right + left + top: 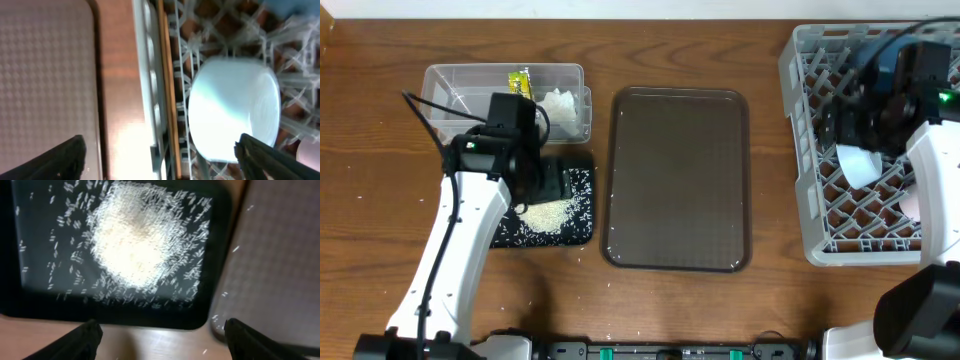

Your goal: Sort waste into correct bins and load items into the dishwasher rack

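The shallow black tray [575, 235] holds a pile of white rice [548, 212]; the left wrist view shows the pile [135, 240] with loose grains around it. My left gripper [542, 183] hovers over this tray, open and empty [160, 342]. The clear tub [455, 85] holds the yellow-green wrapper [520, 82] and white tissue [561, 104]. My right gripper [847, 125] is open and empty [162, 160] above the left edge of the grey dishwasher rack [805, 150]. The pale blue bowl [232, 110] lies in the rack, a wooden chopstick [167, 75] beside it. The blue plate [880, 55] is mostly hidden by the arm.
The brown serving tray [677, 178] lies between the black tray and the rack, also in the right wrist view [45, 65] and the left wrist view [280, 255]. A pale pink cup [912, 207] shows in the rack's right part. A few rice grains lie on the wooden table.
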Controlling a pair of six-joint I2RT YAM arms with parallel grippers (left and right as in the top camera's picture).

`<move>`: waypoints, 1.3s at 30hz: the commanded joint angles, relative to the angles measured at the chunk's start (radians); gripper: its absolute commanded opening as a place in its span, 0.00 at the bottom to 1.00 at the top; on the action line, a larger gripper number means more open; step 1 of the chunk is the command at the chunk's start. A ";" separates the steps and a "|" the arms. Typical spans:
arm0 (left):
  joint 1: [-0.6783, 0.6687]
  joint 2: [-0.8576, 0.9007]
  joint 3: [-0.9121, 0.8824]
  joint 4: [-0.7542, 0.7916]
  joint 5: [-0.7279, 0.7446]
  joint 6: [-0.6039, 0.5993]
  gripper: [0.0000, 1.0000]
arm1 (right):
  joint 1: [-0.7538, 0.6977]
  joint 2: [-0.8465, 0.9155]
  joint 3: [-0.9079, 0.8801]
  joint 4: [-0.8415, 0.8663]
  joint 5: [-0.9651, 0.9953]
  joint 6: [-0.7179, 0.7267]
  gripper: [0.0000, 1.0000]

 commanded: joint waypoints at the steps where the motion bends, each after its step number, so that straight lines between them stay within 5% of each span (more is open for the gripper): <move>1: 0.003 -0.015 -0.008 -0.037 -0.048 0.003 0.82 | -0.011 -0.045 -0.053 -0.003 -0.018 0.006 0.99; 6: -0.009 -0.156 -0.080 0.026 -0.047 0.016 0.82 | -0.006 -0.215 -0.250 0.124 -0.019 0.027 0.99; 15: -0.083 -0.686 -0.468 0.408 -0.048 0.003 0.90 | -0.003 -0.738 -0.711 0.464 -0.019 0.068 0.99; 23: -0.083 -0.859 -0.508 0.352 -0.048 0.002 0.93 | -0.003 -0.943 -0.811 0.352 -0.018 0.068 0.99; 39: -0.083 -0.857 -0.508 0.331 -0.048 0.002 0.94 | -0.003 -0.946 -0.812 0.163 -0.018 0.068 0.99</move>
